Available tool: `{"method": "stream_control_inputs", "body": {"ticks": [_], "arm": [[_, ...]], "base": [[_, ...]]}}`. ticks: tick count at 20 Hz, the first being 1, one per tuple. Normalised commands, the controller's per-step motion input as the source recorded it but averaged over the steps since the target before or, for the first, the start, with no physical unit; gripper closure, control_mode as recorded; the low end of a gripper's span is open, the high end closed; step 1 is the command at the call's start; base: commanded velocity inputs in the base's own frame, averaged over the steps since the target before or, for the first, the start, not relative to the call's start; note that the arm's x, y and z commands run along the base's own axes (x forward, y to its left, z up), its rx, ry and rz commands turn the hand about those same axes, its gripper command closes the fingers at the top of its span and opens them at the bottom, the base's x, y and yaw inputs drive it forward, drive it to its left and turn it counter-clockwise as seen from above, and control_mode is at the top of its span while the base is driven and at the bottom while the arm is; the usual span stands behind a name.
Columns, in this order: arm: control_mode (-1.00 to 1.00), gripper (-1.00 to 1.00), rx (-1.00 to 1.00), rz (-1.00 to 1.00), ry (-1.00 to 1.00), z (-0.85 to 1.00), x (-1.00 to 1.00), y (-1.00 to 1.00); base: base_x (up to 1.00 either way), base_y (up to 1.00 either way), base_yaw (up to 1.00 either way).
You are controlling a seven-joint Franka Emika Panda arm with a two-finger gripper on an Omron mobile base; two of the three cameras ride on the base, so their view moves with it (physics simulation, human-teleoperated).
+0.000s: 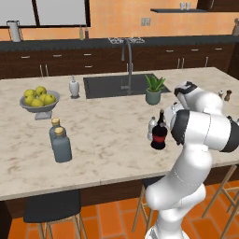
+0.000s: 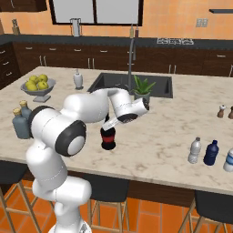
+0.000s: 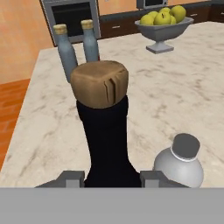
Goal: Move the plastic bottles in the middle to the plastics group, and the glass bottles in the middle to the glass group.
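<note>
We have our hand (image 3: 112,177) set around the dark glass bottle (image 3: 107,140), grip unclear; next, carry it toward nine o'clock to the cork-topped pair (image 3: 78,43).

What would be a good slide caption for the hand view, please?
Gripper straddling the dark cork-topped bottle, a plastic bottle beside it.

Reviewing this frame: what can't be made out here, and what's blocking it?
- Gripper grip on the dark bottle: in the hand view the fingertips flank its neck, but contact can't be judged; both base views hide the fingers behind the arm.
- Plastic bottle: partly hidden by the dark bottle in the left base view; cut off low in the hand view.
</note>
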Motion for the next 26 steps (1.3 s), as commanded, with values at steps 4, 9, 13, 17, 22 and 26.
{"method": "stream_control_inputs", "body": {"ticks": [4,9,13,17,22,26], "arm": [[-1.00,1.00,0.00,0.00,-0.02,0.07,-0.06,0.02],[-1.00,1.00,0.01,0.02,-0.18,0.54,-0.73,0.28],[-1.00,1.00,0.00,0.09,-0.06,0.55,-0.54,0.64],[-1.00,1.00,0.00,0.15,0.03,0.30,-0.03,0.97],[-1.00,1.00,0.00,0.16,0.05,-0.02,0.02,1.00],[-1.00,1.00,0.00,0.13,0.00,-0.12,0.26,0.90]], "base": [[0.00,0.00,0.00],[0.00,0.00,0.00],[0.00,0.00,0.00],[0.00,0.00,0.00],[0.00,0.00,0.00],[0.00,0.00,0.00]]}}
